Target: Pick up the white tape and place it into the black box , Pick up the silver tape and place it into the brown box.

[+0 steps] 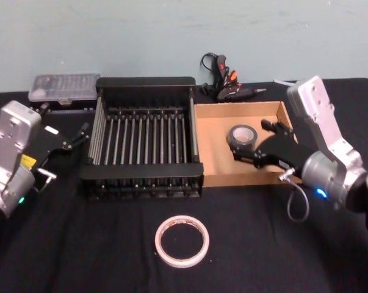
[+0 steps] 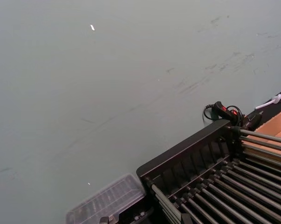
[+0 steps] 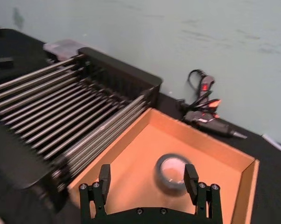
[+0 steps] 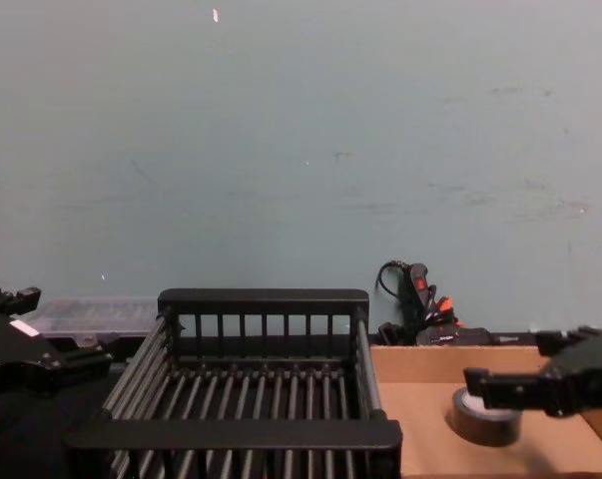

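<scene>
White tape (image 1: pixel 182 241) lies flat on the counter (image 1: pixel 281 250) in front of the black box (image 1: pixel 144 90) — not yet boxed. Right tool (image 1: pixel 255 142) — fingers apart — hovers over the silver tape (image 1: pixel 242 135) in the brown box (image 1: pixel 238 178); withdrawing low could snag it.

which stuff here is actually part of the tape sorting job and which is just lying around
Part of the job:
white tape, on the table in front of the boxes
silver tape, in the brown box
black box
right gripper, open over the silver tape

Lying about:
glue gun
clear plastic case
</scene>
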Controlling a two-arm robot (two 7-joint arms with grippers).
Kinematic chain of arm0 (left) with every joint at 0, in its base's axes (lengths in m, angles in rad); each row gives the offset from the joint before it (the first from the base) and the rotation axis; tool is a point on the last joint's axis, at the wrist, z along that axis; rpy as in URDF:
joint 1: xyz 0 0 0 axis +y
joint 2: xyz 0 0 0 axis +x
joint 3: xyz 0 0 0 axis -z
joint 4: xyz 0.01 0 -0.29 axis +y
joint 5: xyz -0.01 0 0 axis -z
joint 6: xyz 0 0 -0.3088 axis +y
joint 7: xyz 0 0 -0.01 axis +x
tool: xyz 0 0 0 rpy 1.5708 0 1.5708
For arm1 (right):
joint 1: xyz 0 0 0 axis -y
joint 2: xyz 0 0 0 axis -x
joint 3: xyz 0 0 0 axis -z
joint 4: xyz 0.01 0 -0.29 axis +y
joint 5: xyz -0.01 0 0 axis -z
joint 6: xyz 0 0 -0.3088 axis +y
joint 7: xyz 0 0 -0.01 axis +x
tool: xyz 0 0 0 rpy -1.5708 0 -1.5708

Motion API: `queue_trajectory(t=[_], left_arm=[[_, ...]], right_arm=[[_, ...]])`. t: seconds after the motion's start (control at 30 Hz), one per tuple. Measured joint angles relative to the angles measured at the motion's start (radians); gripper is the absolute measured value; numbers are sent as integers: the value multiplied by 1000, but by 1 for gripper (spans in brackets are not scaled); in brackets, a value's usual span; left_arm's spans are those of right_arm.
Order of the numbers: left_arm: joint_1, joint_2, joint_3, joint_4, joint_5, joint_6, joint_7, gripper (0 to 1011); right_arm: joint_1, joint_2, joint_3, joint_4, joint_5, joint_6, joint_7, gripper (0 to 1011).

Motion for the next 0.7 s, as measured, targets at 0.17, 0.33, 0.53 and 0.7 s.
queue_trajectory(t=[0.17,0.33,0.53,0.7], left_arm=[[0,0,0,0,0,0,0,1001],[0,0,0,0,0,0,0,1001],[0,0,0,0,0,0,0,1001],[0,0,0,0,0,0,0,1001]], right_arm=[[-64,42,2,-80,32,28,23,1002],[-116,76,-8,-130,54,45,41,1002],[-153,105,-33,-168,69,52,60,1002],[-178,124,-60,-194,81,53,72,1002]])
